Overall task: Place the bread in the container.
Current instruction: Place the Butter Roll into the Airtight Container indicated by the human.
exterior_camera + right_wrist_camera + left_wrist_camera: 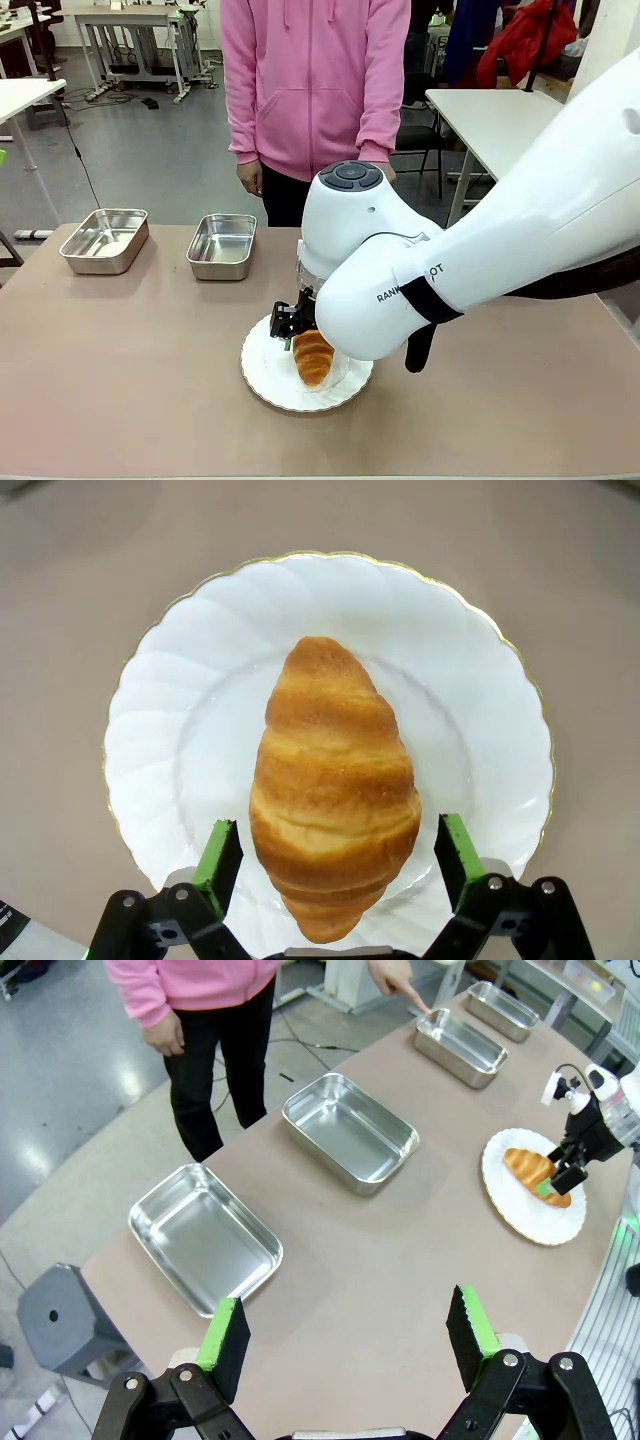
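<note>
Bright, even light; soft shadows

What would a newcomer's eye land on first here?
The golden croissant on the white plate at the table's near middle, with the right gripper open astride it. Beyond it, a person's hand points into one of the steel trays along the far edge.

Golden bread, white plate

Croissant [333,790] golden-brown, paler banded ridges; plate [180,730] white, thin gold rim; trays [350,1132] silver steel; table [120,370] dull brown.
</note>
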`<action>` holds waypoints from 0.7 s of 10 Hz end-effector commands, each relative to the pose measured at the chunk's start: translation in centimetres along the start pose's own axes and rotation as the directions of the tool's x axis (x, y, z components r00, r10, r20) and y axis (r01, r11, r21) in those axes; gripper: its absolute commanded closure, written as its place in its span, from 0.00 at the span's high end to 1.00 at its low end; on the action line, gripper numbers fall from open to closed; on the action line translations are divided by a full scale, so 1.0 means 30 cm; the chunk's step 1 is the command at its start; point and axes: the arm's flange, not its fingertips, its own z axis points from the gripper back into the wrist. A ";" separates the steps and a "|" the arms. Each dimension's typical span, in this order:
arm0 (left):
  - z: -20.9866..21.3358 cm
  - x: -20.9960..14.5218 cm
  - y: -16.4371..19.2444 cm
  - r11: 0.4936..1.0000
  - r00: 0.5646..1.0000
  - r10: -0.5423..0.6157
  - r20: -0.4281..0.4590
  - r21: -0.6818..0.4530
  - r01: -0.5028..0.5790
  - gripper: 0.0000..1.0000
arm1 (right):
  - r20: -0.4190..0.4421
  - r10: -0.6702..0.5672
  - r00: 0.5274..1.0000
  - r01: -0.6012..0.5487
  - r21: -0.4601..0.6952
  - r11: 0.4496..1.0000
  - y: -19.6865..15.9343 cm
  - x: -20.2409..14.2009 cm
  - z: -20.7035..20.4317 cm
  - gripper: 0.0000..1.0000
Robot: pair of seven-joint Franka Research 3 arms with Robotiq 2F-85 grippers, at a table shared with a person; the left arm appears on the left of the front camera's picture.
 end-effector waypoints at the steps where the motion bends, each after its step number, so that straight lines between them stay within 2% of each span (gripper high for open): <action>1: 0.002 -0.001 -0.002 1.000 1.000 -0.004 0.002 0.001 0.004 1.00 | 0.026 -0.020 0.999 0.021 -0.038 0.999 0.035 0.003 -0.023 1.00; 7: 0.002 -0.001 -0.002 1.000 1.000 -0.004 0.002 0.001 0.004 1.00 | 0.046 0.001 0.999 0.001 -0.044 0.999 0.041 -0.022 -0.019 1.00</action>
